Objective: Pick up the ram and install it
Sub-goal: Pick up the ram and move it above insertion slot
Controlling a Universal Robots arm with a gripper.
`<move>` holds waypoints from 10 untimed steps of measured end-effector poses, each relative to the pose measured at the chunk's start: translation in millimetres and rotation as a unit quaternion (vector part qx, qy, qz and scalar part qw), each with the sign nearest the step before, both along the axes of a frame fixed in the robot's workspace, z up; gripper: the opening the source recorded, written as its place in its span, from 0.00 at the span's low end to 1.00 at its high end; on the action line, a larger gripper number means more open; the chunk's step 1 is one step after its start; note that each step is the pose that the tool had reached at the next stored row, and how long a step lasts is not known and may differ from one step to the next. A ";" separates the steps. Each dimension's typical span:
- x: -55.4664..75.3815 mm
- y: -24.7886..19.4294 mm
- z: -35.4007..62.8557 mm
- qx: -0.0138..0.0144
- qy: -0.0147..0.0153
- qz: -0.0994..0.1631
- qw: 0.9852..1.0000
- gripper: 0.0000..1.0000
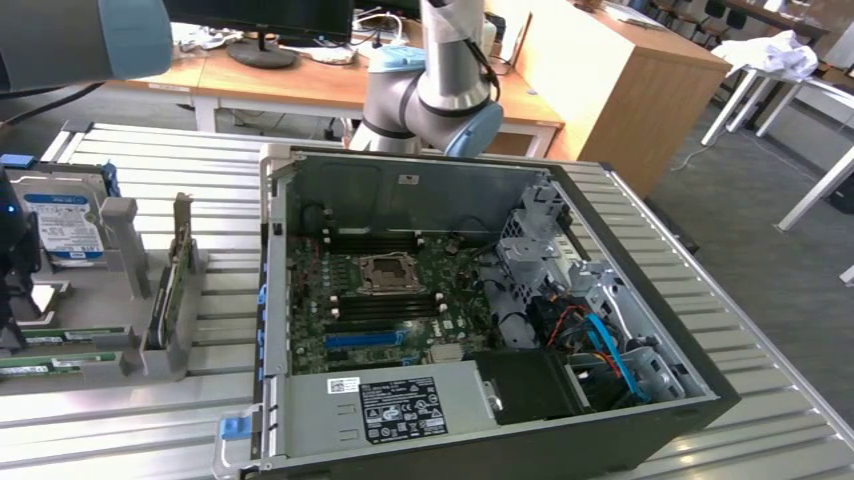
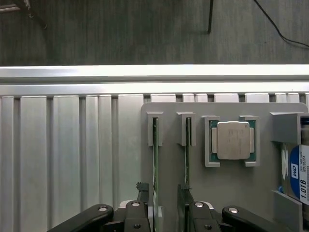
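While partly open, the pincer is positioned astride the ram.
The ram is stood edgewise in a grey rack.

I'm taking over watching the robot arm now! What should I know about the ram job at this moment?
Gripper: open at the grey holder, holding nothing.
Ram: stands on edge in its holder slot and runs between the jaws, not clamped. A second stick stands in the next slot, beside the processor chip.
Computer case: open, with the motherboard exposed.
Done: gripper lined up at the ram.
Left: ram not yet gripped, lifted or installed.
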State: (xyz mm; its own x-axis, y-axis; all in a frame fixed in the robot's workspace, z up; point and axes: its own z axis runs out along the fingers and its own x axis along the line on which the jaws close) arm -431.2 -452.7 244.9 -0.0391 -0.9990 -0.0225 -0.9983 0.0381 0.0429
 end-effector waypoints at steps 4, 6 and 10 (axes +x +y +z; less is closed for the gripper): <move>0.0 -0.1 -6.1 0.000 0.000 0.000 1.000 0.37; 0.0 -0.1 -9.1 0.000 0.000 0.000 1.000 0.37; 0.0 -0.1 -15.2 0.000 0.000 0.000 1.000 0.37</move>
